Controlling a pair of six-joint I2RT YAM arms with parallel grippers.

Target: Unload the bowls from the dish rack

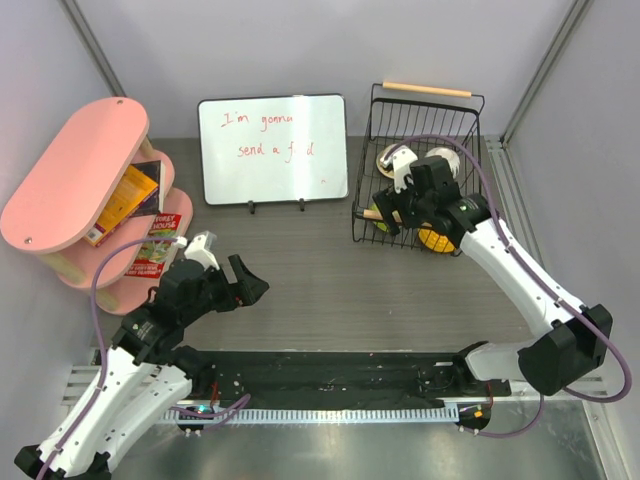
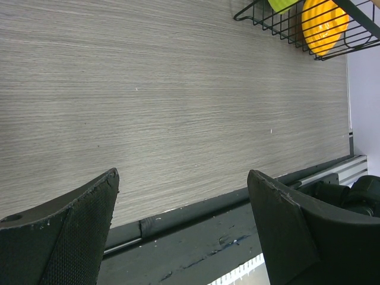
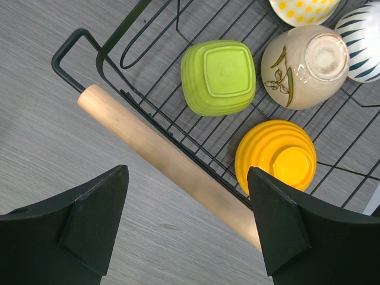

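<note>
Grey wood-grain tabletop (image 2: 148, 89) lay under both arms. On the right gripper (image 3: 187, 178) the fingers stood spread wide with nothing between them but air, and directly below that gap ran the light wooden handle (image 3: 160, 154) of the black wire dish rack (image 3: 65, 50). Just beyond the fingertips sat the lime-green bowl (image 3: 218, 77), upside down on the wire floor. Close off the tip of one finger was the orange-yellow ribbed bowl (image 3: 276, 155), also inverted. Farther out were a beige bowl (image 3: 304, 65) with a leaf sprig, a blue-striped white bowl (image 3: 362, 38) and a yellow-dotted cream bowl (image 3: 303, 9), all inside the rack.

The left gripper (image 2: 183, 178) was likewise spread and empty, with only bare table ahead of its fingers and a corner of the rack far beyond them.

By my reading no bowl had left the rack and this was the reach for the first one. The next move called for carrying the right fingers past the handle, lowering them to straddle a near bowl, and closing firmly, since the rounded, glossy sides might slip
</note>
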